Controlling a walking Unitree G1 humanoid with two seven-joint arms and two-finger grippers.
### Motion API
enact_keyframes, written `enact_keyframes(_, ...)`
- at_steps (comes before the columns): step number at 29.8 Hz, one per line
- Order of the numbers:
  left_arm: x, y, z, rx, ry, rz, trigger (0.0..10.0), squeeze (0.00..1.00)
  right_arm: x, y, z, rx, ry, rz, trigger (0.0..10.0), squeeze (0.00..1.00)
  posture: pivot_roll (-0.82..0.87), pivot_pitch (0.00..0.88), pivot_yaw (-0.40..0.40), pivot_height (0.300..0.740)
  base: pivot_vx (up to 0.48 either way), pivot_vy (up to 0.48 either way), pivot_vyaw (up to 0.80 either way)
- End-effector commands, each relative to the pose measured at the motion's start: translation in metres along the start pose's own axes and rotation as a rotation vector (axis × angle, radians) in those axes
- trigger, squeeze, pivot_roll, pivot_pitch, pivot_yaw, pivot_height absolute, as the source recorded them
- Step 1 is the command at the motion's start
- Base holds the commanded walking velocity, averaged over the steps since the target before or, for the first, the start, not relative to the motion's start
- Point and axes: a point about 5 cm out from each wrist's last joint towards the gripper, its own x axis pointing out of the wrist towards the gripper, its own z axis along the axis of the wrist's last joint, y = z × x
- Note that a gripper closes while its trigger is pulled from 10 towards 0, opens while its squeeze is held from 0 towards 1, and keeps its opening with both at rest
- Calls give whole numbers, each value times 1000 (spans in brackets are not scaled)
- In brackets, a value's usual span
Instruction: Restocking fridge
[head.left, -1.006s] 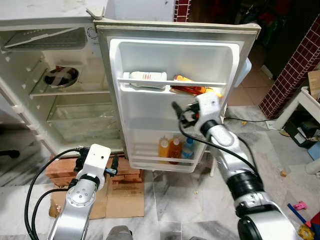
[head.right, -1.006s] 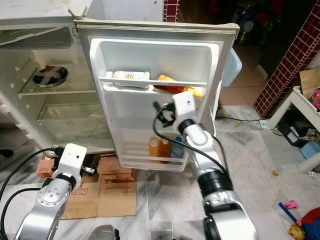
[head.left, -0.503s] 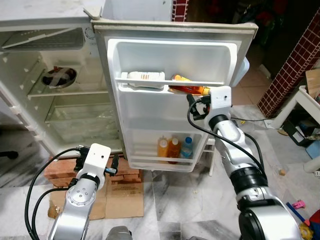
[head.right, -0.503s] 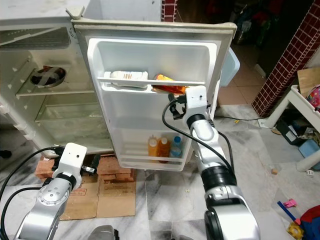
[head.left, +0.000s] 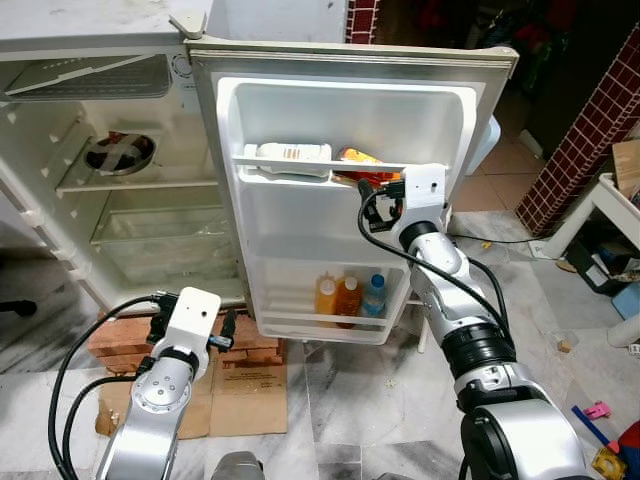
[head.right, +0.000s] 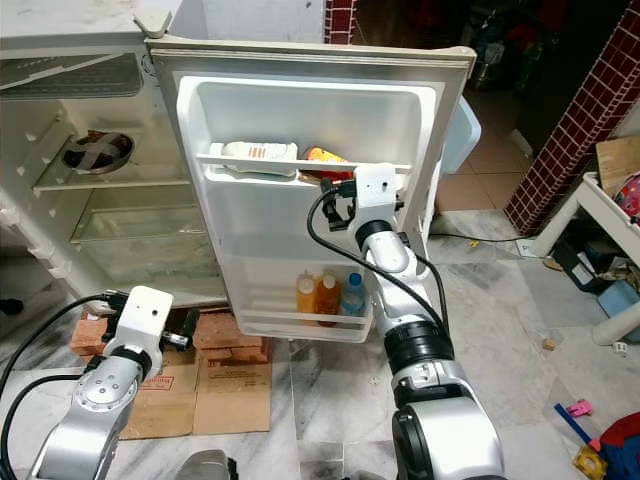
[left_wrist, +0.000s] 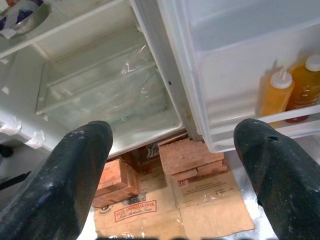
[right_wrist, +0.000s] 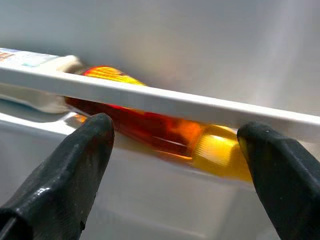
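Reaching up to the fridge door's (head.left: 300, 60) upper shelf rail (right_wrist: 165, 100), the right hand (right_wrist: 175, 170) hangs released, matte black fingers spread around a glossy orange-red bottle (right_wrist: 165, 132) lying sideways behind that flat white rail, right of a white bottle (head.left: 292, 153); the left hand (left_wrist: 172, 170), also released, faces rough bricks (left_wrist: 192, 157).

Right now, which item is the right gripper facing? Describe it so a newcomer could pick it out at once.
Start at the open fridge door and find its upper door shelf, behind a white rail. Two things lie there on their sides; take the red-and-orange bottle with the yellow end, right in front of the open right gripper. Its neighbour is a white bottle, and the lower shelf's bottles stand upright.
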Motion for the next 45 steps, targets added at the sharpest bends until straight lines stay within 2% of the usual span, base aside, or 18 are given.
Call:
enact_keyframes(1, 0, 3, 1, 7, -1, 17, 10000, 0, -5, -15, 5, 4, -44, -40, 10000, 0, 135, 0, -23, 740, 0, 0, 0)
enact_keyframes(4, 0, 5, 4, -2, -23, 37, 10000, 0, -14, -27, 6, -8, -75, -52, 10000, 0, 132, 0, -25, 740, 0, 0, 0)
enact_keyframes(10, 0, 12, 14, 3, -73, 78, 10000, 0, -33, -40, 1, -8, -92, -41, 10000, 0, 126, 0, -30, 740, 0, 0, 0)
enact_keyframes(17, 5, 9, 17, -7, -83, 91, 10000, 0, -59, -38, -21, -22, -20, -38, 10000, 0, 110, 0, -36, 740, 0, 0, 0)
enact_keyframes(25, 7, 10, 17, -24, -73, 108, 10000, 0, -62, -27, -25, -22, -9, -30, 10000, 0, 109, 0, -36, 740, 0, -323, 452)
enact_keyframes(35, 7, 12, 16, -35, -68, 136, 10000, 0, -60, -29, -24, -18, -3, -32, 10000, 0, 110, 0, -47, 740, 0, -480, 800)
enact_keyframes(41, 9, 13, 15, -42, -63, 153, 10000, 0, -56, -26, -24, -8, 3, 13, 10000, 0, 113, 0, -51, 740, 0, -480, 800)
enact_keyframes(45, 9, 14, 15, -45, -58, 162, 10000, 0, -55, -22, -30, -16, 34, 88, 10000, 0, 112, 0, -51, 740, 0, -480, 756)
